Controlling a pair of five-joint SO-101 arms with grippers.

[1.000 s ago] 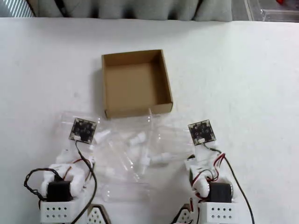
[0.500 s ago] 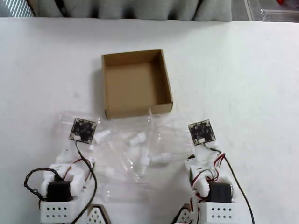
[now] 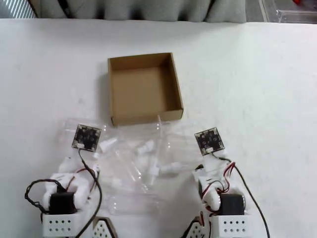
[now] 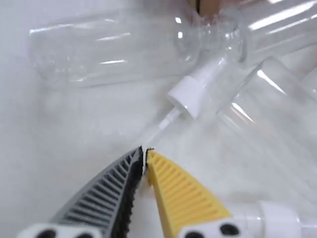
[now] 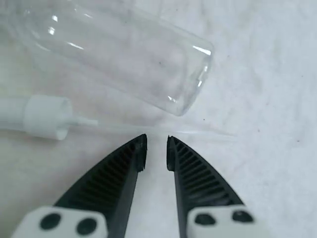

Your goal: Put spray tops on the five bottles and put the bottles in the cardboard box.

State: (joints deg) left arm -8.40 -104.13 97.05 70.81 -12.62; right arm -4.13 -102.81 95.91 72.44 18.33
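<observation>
**Right arm slides a little sideways; both grippers carry nothing**

Since the earlier frames the right arm's camera board, in the lower right of the high view, has shifted a little toward the left of the frame. The left arm has hardly moved.

The right gripper has its two black fingers apart by a narrow gap, and nothing is between them. Just beyond the tips lies a thin dip tube, which runs to a white spray top. A clear bottle lies on its side farther beyond the tube.

The left gripper has its grey and yellow fingers pressed together at the tips, with nothing held. Near them is a second spray top, its tube pointing to the tips, beside another clear bottle lying flat.

The cardboard box stands on the table above the centre of the high view. The pile of bottles lies outside it, just below it between the arms.
</observation>
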